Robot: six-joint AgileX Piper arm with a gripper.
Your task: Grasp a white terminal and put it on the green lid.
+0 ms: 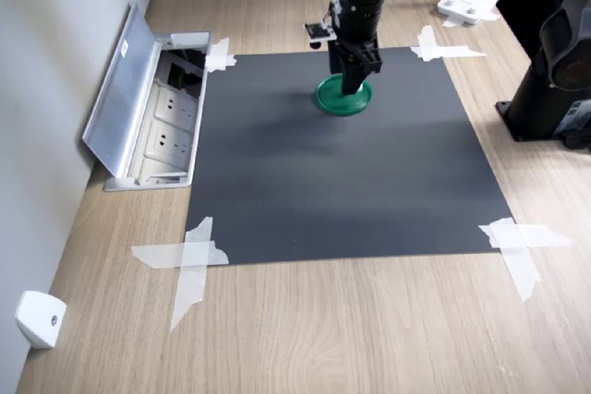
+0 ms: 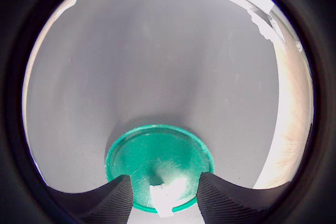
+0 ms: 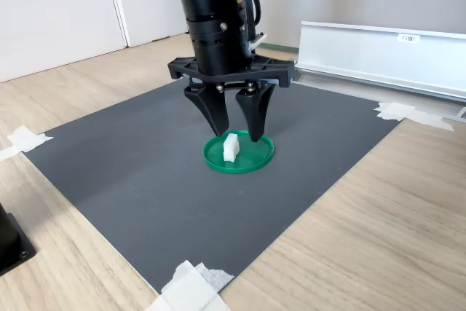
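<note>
While the arm stands over the dark mat (image 1: 342,182), I read the hand (image 3: 237,135) as released: in the second exterior view its two fingers (image 3: 217,111) are spread, with the white terminal (image 3: 231,146) between them and touching neither. The white terminal rests upright on the green lid (image 3: 251,159), inside the raised rim. The green lid lies flat on the mat, which is taped at its corners to the wooden table (image 1: 369,329).

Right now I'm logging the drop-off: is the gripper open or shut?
Open. In the second exterior view the gripper has its fingers spread, with gaps either side of the white terminal on the green lid.
</note>
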